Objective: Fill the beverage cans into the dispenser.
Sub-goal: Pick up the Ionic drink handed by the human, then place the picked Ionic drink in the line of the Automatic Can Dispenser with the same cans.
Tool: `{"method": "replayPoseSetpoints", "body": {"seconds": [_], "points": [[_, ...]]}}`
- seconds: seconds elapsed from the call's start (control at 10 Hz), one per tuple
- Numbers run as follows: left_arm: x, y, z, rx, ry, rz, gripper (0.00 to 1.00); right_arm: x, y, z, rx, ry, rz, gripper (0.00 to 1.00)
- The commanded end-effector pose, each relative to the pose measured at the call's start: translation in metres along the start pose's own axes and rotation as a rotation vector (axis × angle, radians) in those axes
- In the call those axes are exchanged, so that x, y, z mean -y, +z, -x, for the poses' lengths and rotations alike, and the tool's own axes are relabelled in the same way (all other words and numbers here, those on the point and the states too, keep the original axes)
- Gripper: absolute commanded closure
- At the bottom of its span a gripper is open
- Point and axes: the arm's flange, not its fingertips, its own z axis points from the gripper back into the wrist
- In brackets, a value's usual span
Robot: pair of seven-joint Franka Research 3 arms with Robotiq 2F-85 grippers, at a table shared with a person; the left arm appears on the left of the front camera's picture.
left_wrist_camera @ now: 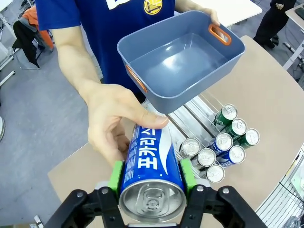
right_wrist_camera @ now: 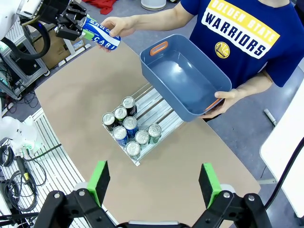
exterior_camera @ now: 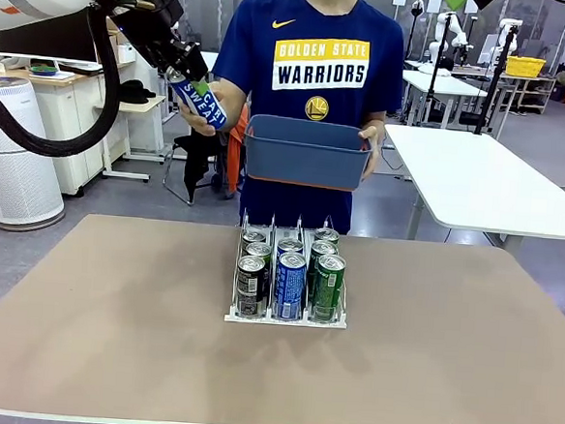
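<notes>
While eight cans (exterior_camera: 289,271) are already lined up in the dispenser (exterior_camera: 285,317), one's mid-handoff.
Pocari Sweat can (left_wrist_camera: 152,166) is pinched by left fingers (left_wrist_camera: 186,173), the person's hand (left_wrist_camera: 111,126) not yet off; right fingers (right_wrist_camera: 209,183) are spread wide.

Layout at the handover. The dispenser (exterior_camera: 285,314) stands at the middle of the counter (exterior_camera: 109,336), its three lanes running away from the robot — eight cans (exterior_camera: 289,285) stand in them, toward the near end. Behind the counter's far edge a person holds a bin (exterior_camera: 306,151) above the dispenser's far side; left of the bin, a can (exterior_camera: 198,99) sits between the person's hand (exterior_camera: 210,118) and the left pincer (exterior_camera: 176,72).
</notes>
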Motion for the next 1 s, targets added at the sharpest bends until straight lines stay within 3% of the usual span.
{"method": "replayPoseSetpoints", "body": {"seconds": [0.0,0.1,0.9], "points": [[0.0030,0.0054,0.0009,-0.011,0.028,-0.060,1.00,-0.0002,-0.0006,0.0006,0.001,-0.001,0.001,0.00],[0.0000,0.0000,0.0000,0.000,0.000,0.000,1.00,-0.0002,-0.0006,0.0006,0.001,-0.001,0.001,0.00],[0.0000,0.0000,0.0000,0.000,0.000,0.000,1.00,-0.0002,-0.0006,0.0006,0.001,-0.001,0.001,0.00]]}}
